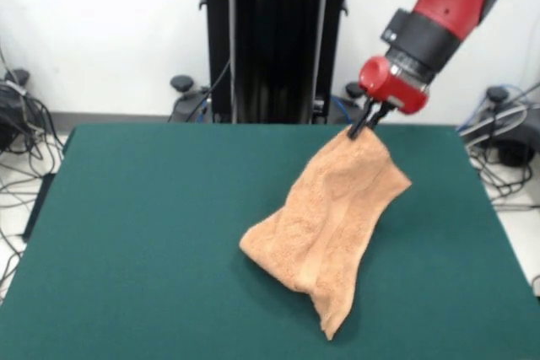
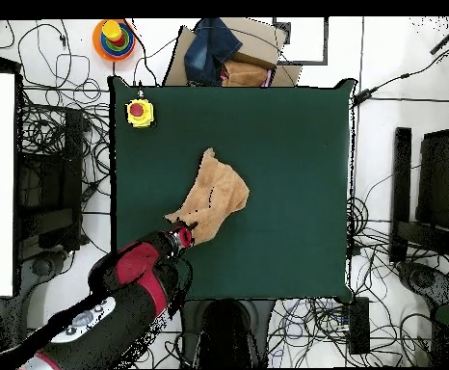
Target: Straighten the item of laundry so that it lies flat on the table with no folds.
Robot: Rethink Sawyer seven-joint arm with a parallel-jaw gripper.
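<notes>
The gripper (image 1: 369, 121) is pinched closed on one corner of the towel (image 1: 331, 225), and I see it holding that corner lifted above the table (image 1: 152, 233). From the red arm (image 1: 439, 6) the towel hangs in a slanted, creased drape; its lower part rests bunched on the green surface, toward the near edge in the front view.

In the overhead view the towel (image 2: 214, 198) lies near the middle of the table (image 2: 296, 145), a little toward the robot's edge, with the gripper (image 2: 181, 235) at its robot-side corner. A yellow box with a red button (image 2: 140, 113) sits in one far corner, well apart from the towel. Bare green surface surrounds the towel on every side.

Around the table I see a white floor strewn with black cables (image 2: 69, 183), and the black pedestal (image 1: 278, 40) against a white wall.
</notes>
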